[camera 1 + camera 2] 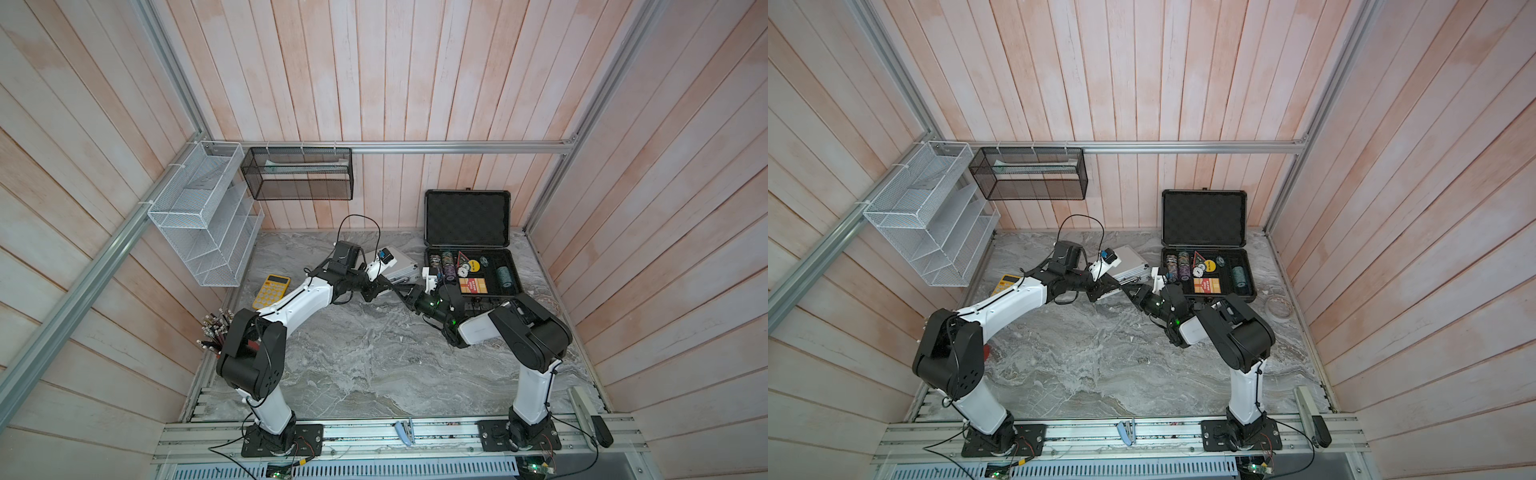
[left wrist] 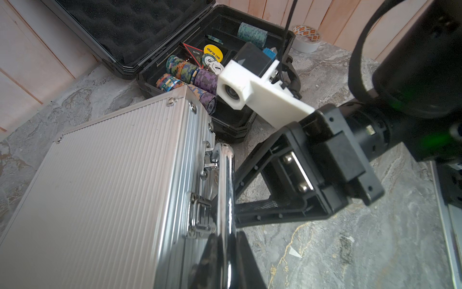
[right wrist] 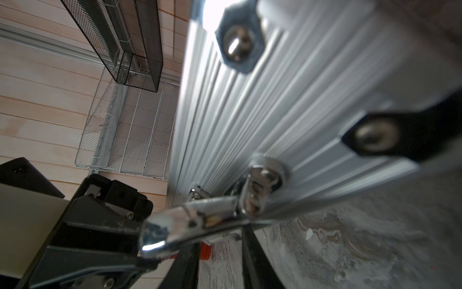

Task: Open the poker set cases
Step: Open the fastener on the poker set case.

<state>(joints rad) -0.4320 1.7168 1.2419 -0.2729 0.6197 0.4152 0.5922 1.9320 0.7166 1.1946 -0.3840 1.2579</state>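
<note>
Left wrist view: the left gripper (image 2: 228, 241) is clamped tight on the chrome handle (image 2: 226, 185) of the silver case (image 2: 105, 180), which lies closed mid-table; the right gripper (image 2: 236, 192), jaws partly apart, reaches its front, holding nothing. At far right the black case (image 2: 130, 27) stands open

Open dark case (image 1: 467, 216) stands close beside silver case (image 1: 405, 266); near tabletop (image 1: 374, 361) lies free.
</note>
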